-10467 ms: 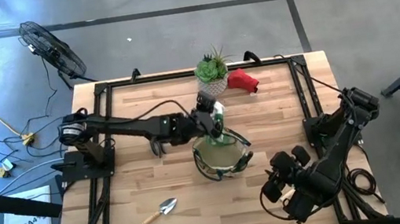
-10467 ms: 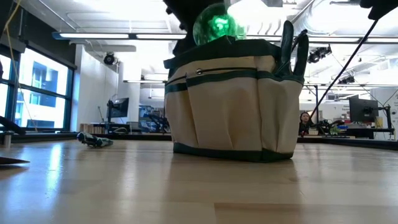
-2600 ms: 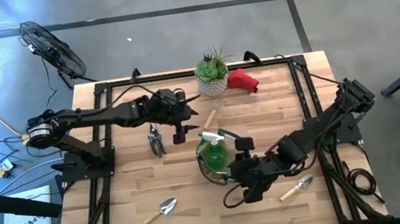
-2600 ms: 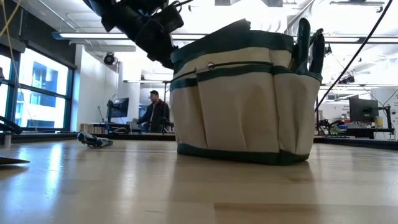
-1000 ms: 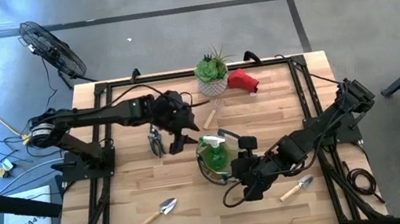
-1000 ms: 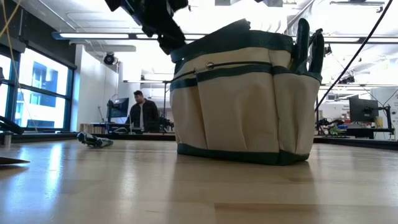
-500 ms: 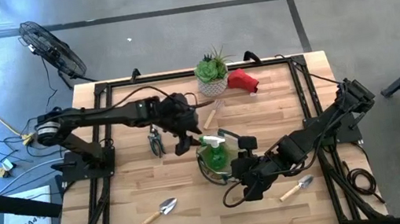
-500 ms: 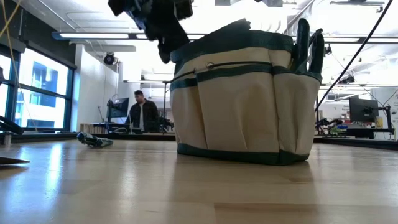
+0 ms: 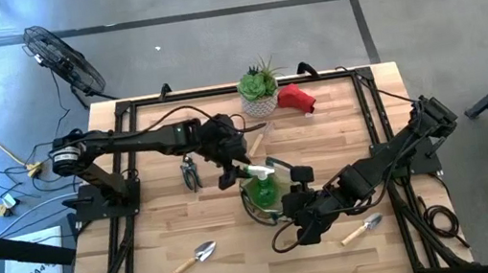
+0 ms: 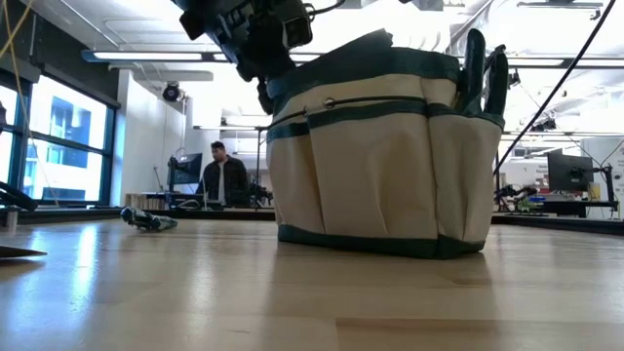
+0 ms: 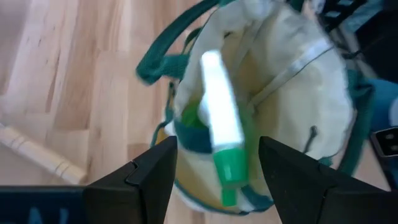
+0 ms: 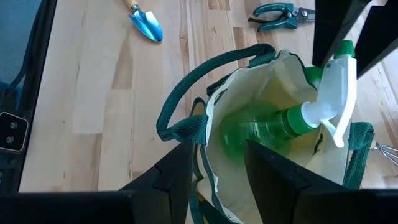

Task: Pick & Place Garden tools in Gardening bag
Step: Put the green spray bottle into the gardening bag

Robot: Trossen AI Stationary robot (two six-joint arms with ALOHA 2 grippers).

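Over the bag's left rim, your left end effector (image 9: 230, 175) hangs with its fingers apart and the spray head's green nozzle end between them; the wrist view shows both dark fingers (image 11: 146, 180) straddling that green end, and beyond them the rest of the white head of the green spray bottle (image 11: 219, 134), which already stands inside the gardening bag (image 9: 275, 211); so that tool lies straight ahead of and below this end effector, its long axis running from the bag's floor up to the rim, nozzle end uppermost and leaning toward you. Across the bag, your right end effector (image 9: 299, 208) sits at the rim's right side; its fingers (image 12: 180, 171) look apart on either side of the canvas edge, though you cannot tell whether they pinch the fabric; judged from that, it is steadying the mouth. Left of the bag, the pruners (image 9: 191, 174) lie on the table just beside your left arm, long axis running front to back; the wooden-handled tool (image 9: 254, 141) lies behind the bag near the plant pot (image 9: 260, 103); both are nearer your left arm. One trowel (image 9: 194, 258) lies front-left, another (image 9: 363, 229) front-right near the right arm; the red soft item (image 9: 296, 98) lies at the back.
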